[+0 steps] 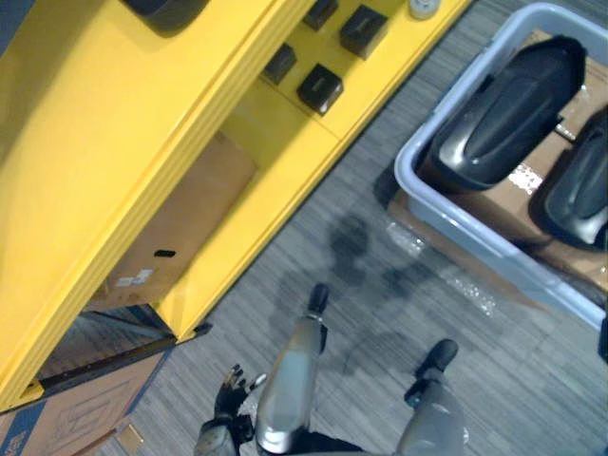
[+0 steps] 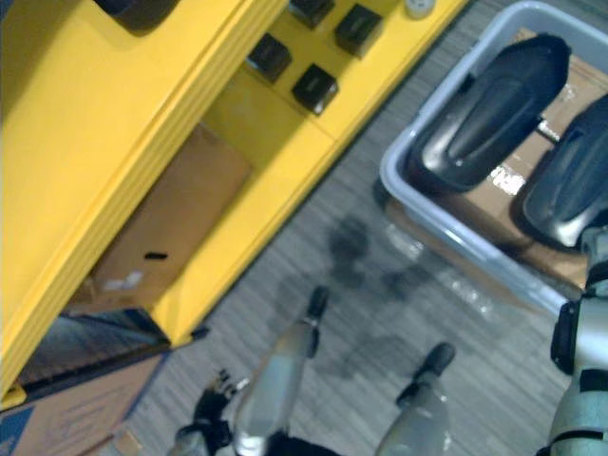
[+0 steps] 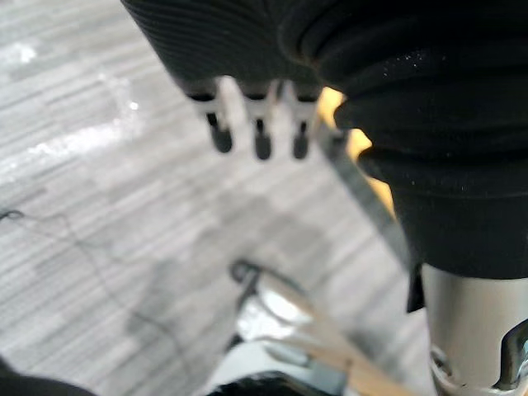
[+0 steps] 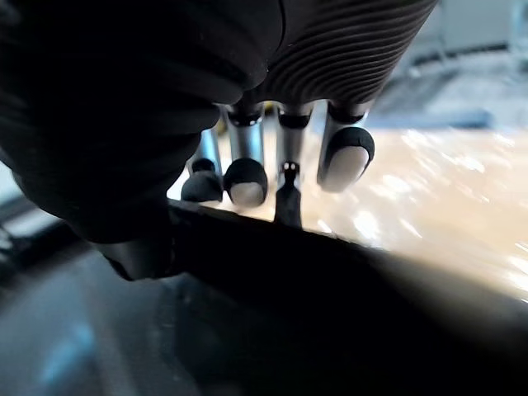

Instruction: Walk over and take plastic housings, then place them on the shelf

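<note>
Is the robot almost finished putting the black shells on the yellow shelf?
Not nearly. Two housings lie in the grey bin. The right hand has nearly closed fingers over what looks like one's dark edge, no clear grip yet; the left hand hangs open and empty. A dark shape atop the yellow shelf may be one already placed. Lifting and shelving remain.

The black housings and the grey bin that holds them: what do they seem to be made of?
The black housings look like moulded plastic, smooth and semi-glossy: soft highlights run along their curved shells. The grey bin seems to be plastic too, with a matt finish and a thick, rounded rim. The brown boxes under the housings look like cardboard, with shiny clear tape that glints.
</note>
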You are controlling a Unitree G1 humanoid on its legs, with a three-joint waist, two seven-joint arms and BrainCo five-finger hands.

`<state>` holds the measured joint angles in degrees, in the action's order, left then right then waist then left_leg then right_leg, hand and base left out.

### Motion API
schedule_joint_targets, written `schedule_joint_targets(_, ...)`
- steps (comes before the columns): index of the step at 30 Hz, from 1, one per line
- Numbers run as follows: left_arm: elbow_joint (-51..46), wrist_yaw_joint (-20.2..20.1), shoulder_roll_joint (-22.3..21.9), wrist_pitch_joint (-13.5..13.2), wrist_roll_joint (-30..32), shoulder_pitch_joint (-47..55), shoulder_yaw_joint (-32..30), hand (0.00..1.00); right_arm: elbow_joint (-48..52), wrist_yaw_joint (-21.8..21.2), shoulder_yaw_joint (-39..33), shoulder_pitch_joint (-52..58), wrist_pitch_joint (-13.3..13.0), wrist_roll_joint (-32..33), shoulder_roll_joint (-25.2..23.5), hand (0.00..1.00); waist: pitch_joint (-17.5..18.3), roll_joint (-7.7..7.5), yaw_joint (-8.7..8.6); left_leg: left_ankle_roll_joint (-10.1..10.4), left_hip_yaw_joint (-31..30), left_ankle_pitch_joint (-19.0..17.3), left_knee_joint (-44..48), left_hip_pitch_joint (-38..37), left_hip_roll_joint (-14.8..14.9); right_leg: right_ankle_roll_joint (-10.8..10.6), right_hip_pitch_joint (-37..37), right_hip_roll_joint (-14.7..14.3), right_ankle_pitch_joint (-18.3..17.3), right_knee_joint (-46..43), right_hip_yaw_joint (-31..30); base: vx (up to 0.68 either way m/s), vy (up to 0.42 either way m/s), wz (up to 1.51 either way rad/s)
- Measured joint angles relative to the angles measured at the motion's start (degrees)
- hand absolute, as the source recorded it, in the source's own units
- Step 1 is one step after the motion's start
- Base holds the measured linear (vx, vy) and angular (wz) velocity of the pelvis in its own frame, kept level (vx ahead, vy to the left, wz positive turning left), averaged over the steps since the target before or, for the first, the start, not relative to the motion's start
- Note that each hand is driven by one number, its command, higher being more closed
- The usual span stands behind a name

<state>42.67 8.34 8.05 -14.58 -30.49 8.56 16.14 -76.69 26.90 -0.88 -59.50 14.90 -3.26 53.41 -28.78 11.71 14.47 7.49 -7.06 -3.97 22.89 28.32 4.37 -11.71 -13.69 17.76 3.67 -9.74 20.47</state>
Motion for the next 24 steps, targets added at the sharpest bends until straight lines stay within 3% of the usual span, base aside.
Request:
schedule_joint_targets(4,-4.04,5.12,0.05,-0.52,10.02,0.10,-3.57,0.00,7.45,4.57,1.77,3.29,-6.17,-1.03,-0.17,1.00,-0.95,-1.41,-1.43,0.07,0.40,-0.05,-0.44,-1.44,0.60,0.05,1.18,-0.49,0.02,0.44,-0.27,0.00,-0.012,-0.04)
schedule_joint_targets(5,-4.29,5.99,0.10,-0.50,11.52,-0.26,-4.46,0.00,8.87,5.13,2.11,4.04,-6.69,-1.00,-0.29,1.00,-1.21,-1.80,-1.60,0.15,0.54,-0.14,-0.50,-1.90,0.85,0.09,1.56,-0.69,0.00,0.54,-0.35,0.01,-0.039,-0.18)
schedule_joint_targets(7,-4.42,11.81,1.23,0.92,20.77,-1.70,-9.05,0.00,13.84,8.21,2.75,7.61,-8.58,-1.01,-2.42,1.00,-1.64,-4.54,-2.70,0.31,1.56,-0.23,-1.58,-3.94,1.95,0.35,2.39,-1.48,-0.14,0.87,-1.13,0.02,-0.054,-0.25)
schedule_joint_targets(8,-4.40,13.02,1.93,1.33,22.42,-1.95,-9.88,0.00,15.25,8.74,2.77,8.43,-8.91,-0.99,-3.32,1.00,-1.75,-5.33,-3.01,0.33,1.99,-0.25,-1.89,-4.66,2.27,0.41,2.66,-1.72,-0.14,1.05,-1.64,0.05,-0.062,-0.36)
schedule_joint_targets(10,-4.33,16.57,5.28,2.66,26.65,-2.83,-12.51,0.00,20.56,11.89,3.81,12.36,-10.17,-0.98,-6.51,1.00,-1.59,-8.29,-4.39,0.53,3.76,-0.15,-3.74,-7.43,3.27,0.64,3.64,-2.40,-0.12,1.67,-3.23,0.07,-0.059,-0.37)
schedule_joint_targets(12,-4.45,18.24,7.42,2.66,28.96,-4.02,-14.44,0.00,24.63,13.77,3.89,15.29,-10.32,-1.08,-8.00,1.00,-1.38,-9.73,-5.03,0.89,4.97,0.06,-5.18,-9.44,4.01,0.91,4.24,-2.82,0.04,2.06,-3.73,0.07,-0.057,-0.29)
schedule_joint_targets(17,-7.94,17.82,10.26,2.36,32.31,-6.55,-17.76,0.00,36.43,18.01,3.61,21.54,-11.25,-4.34,-11.82,1.00,-0.24,-12.03,-7.70,1.81,7.33,1.11,-9.60,-14.92,4.97,1.37,7.18,-3.73,0.41,4.26,-5.03,0.05,-0.036,-0.23)
schedule_joint_targets(20,-12.35,16.24,10.26,2.21,33.25,-6.47,-16.84,0.00,45.52,19.14,3.16,26.96,-12.37,-7.23,-15.02,1.00,4.10,-13.64,-9.14,2.22,8.18,2.38,-13.60,-17.24,5.24,1.45,7.97,-4.16,0.63,6.13,-5.08,0.07,-0.036,-0.07)
schedule_joint_targets(22,-17.69,13.96,10.14,2.26,31.12,-6.39,-15.59,0.00,51.33,19.39,1.93,30.65,-12.49,-9.82,-17.41,1.00,6.94,-14.18,-9.07,2.34,8.92,2.68,-15.35,-18.92,5.52,1.40,9.19,-4.47,0.70,7.29,-5.16,0.12,-0.036,-0.08)
schedule_joint_targets(24,-24.70,10.08,8.77,2.44,25.13,-6.23,-14.52,0.00,57.46,19.52,0.96,34.66,-13.27,-12.61,-20.74,1.00,10.56,-14.34,-9.20,2.39,9.26,2.72,-16.73,-20.49,5.49,1.26,10.75,-4.57,0.78,8.60,-4.91,0.12,-0.025,0.00)
